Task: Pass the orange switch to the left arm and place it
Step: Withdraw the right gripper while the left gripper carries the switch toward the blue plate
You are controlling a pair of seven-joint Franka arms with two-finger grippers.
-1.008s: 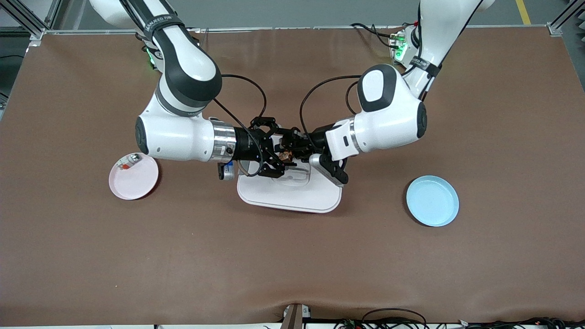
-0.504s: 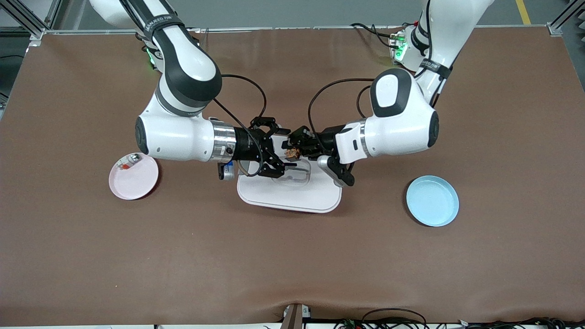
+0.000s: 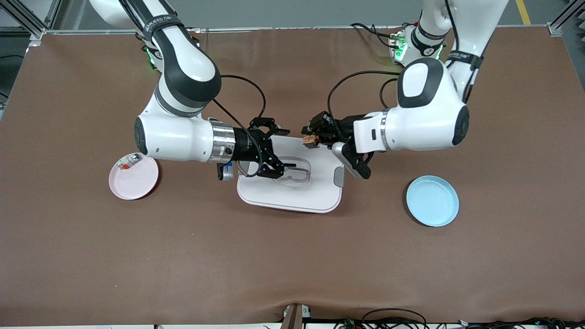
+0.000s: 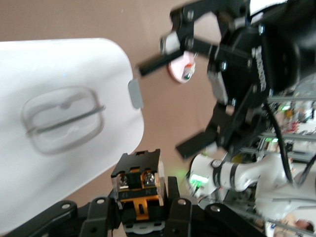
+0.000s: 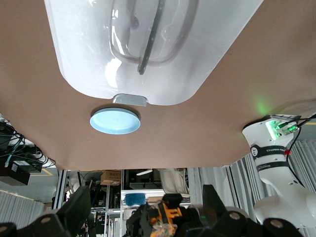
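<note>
Orange switch (image 3: 311,140) is pinched by the left gripper (image 3: 312,137) in the air, over the edge of the white box (image 3: 320,192). Right gripper (image 3: 279,153) hangs over the box lid, fingers (image 3: 281,132) spread wide, holding nothing.

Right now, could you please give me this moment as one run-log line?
left gripper: shut on orange switch, over box | right gripper: open, over box | handover done | blue plate bare
</note>
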